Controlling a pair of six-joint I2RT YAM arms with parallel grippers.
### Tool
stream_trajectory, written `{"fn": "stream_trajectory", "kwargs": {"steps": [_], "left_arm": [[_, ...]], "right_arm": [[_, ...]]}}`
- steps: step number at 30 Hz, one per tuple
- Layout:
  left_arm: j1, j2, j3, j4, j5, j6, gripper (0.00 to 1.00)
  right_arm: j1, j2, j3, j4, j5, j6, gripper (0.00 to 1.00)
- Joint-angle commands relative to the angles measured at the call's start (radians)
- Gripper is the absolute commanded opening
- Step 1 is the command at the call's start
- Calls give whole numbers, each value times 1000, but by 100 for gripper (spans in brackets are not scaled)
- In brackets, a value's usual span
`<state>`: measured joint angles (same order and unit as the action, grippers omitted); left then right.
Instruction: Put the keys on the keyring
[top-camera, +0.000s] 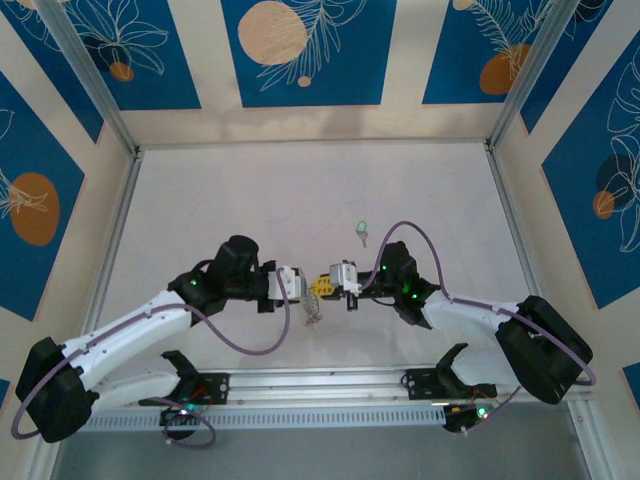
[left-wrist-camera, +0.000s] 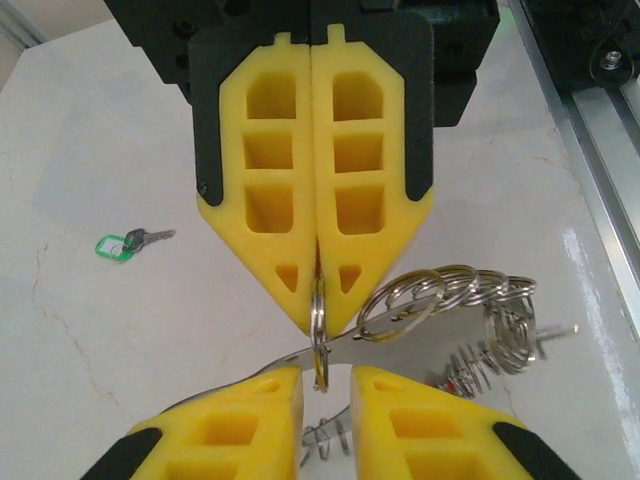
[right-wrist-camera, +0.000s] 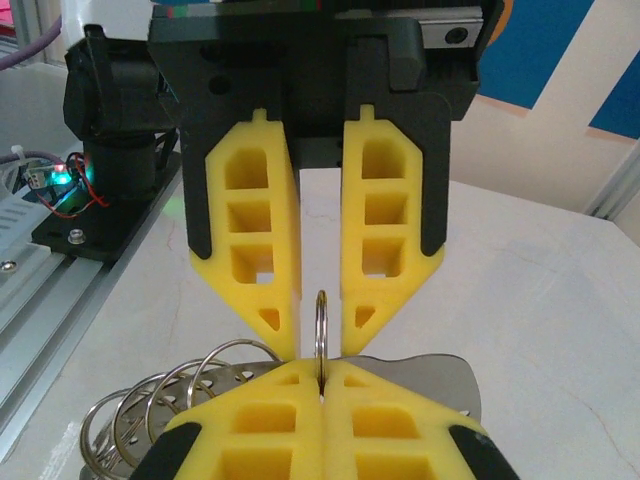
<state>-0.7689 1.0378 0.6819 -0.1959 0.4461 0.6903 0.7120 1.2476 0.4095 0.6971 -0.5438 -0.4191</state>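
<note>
Right gripper (left-wrist-camera: 318, 322) clamped on keyring (left-wrist-camera: 321, 345) held edge-on, left gripper (left-wrist-camera: 325, 374) jaws apart around it, green-headed key (left-wrist-camera: 130, 243) lying on table (left-wrist-camera: 100, 360) well apart.

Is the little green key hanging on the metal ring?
No, the green-headed key lies by itself on the table, well apart from the split ring that the right gripper pinches.
</note>
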Motion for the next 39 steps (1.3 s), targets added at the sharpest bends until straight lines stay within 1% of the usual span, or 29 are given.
{"fn": "stream_trajectory", "kwargs": {"steps": [1,8,12,16,18,19,21,23,26,28,31,32,34,35,37,39], "left_arm": [[-6,2,34,33,11,8,19],[-7,8,32,59,19,1,19],[-7,19,41,42,26,9,8],[-7,14,46,27,14,13,0],[-7,12,68,-12,-14,21,0],[-6,7,78,-31,-29,27,0],[-8,-7,87,-57,-59,49,0],[-9,-21,95,-84,-98,79,0],[-15,-40,109,-128,-163,148,0],[-24,-55,114,-172,-190,248,0],[-28,-85,97,-170,-227,356,0],[-29,-96,89,-160,-230,376,0],[-30,-120,63,-122,-228,404,0],[-30,-131,53,-106,-220,413,0],[-29,-145,40,-90,-193,424,0],[-30,-152,39,-97,-165,431,0]], "right_arm": [[-5,4,21,53,-32,-14,0],[-5,7,23,47,-38,-18,0],[-5,8,18,58,-38,-11,0],[-5,-3,15,36,-12,-14,0],[-7,-5,8,27,1,-26,14],[-7,-5,3,25,9,-30,19],[-7,-13,0,11,25,-39,27],[-8,-22,-7,-1,34,-52,31],[-9,-21,-16,18,41,-60,34],[-12,-26,-12,15,45,-63,36],[-19,-25,-4,14,62,-56,37],[-24,-22,0,11,81,-51,37],[-40,-23,18,-25,166,-24,37],[-48,-32,14,-31,179,-13,38],[-60,-66,-4,-2,152,20,40],[-58,-89,-11,-14,86,2,40]]}}
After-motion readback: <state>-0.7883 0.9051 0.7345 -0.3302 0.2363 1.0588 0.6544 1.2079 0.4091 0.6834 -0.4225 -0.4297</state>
